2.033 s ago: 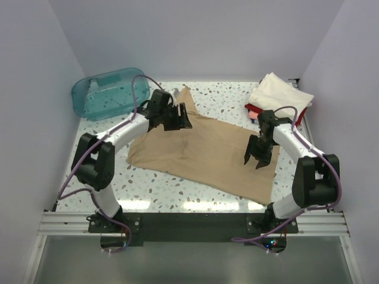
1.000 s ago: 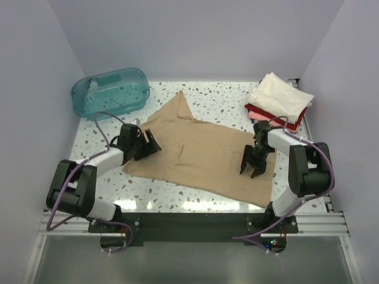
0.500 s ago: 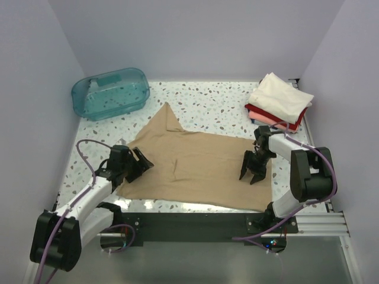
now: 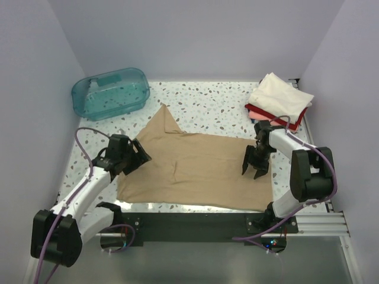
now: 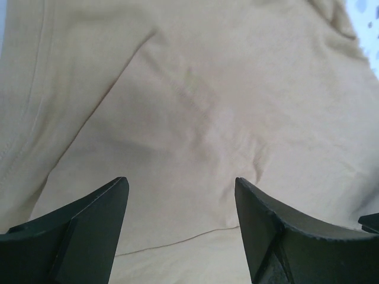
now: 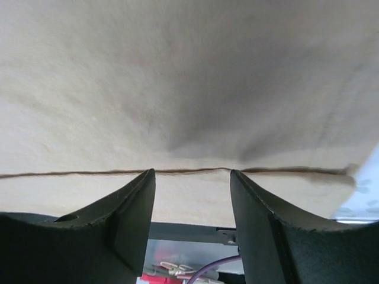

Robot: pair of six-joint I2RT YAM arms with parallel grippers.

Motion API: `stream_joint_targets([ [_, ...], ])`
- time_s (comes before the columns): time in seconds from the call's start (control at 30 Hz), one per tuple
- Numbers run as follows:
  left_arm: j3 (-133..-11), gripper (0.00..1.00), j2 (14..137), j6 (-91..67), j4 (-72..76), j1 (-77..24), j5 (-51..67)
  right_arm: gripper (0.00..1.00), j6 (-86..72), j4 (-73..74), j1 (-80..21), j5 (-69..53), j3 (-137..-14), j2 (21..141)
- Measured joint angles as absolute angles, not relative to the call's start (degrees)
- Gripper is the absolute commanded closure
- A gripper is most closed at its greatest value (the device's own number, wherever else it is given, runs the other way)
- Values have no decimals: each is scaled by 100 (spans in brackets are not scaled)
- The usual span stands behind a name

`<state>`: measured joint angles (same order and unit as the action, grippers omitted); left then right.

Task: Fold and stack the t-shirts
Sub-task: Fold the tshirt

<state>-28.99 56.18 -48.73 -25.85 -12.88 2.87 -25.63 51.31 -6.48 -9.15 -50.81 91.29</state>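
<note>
The tan t-shirt [image 4: 195,168] lies on the table [image 4: 219,103], in the near half between the two arms, with its sleeves together pointing toward the far edge; it is already folded in half lengthwise. The folded stack [image 4: 278,97] sits in the far right corner, with a cream-white shirt [image 4: 281,92] on top and a pink shirt [image 4: 267,118] and a red shirt [image 4: 253,110] beneath, so that part of the task appears complete. The teal tub [image 4: 109,92] stands at the far left, well apart from the shirts. The left gripper [image 4: 137,157] hovers over the shirt's left edge, jaws wide apart and holding nothing. The right gripper [image 4: 253,168] is over the right side near the hem, jaws parted and empty. Outstanding, by judgement: fold the tan t-shirt into a rectangle, then place it on the stack
</note>
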Motion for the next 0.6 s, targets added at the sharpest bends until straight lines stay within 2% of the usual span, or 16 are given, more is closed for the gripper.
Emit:
stream_joint_targets([
  [0.2,-4029,23,6357,-4327,-2408,-1288,86,43,-2536,5441,-480,-390,-6145,9067],
  [0.37,-4845,25,7190,-3940,-2043,-1293,-14,45,-2401,5468,250,-215,-6785,9126],
  [0.6,-5756,25,8217,-3699,-1686,-1367,-27,53,-2128,5183,897,176,-7170,9769],
])
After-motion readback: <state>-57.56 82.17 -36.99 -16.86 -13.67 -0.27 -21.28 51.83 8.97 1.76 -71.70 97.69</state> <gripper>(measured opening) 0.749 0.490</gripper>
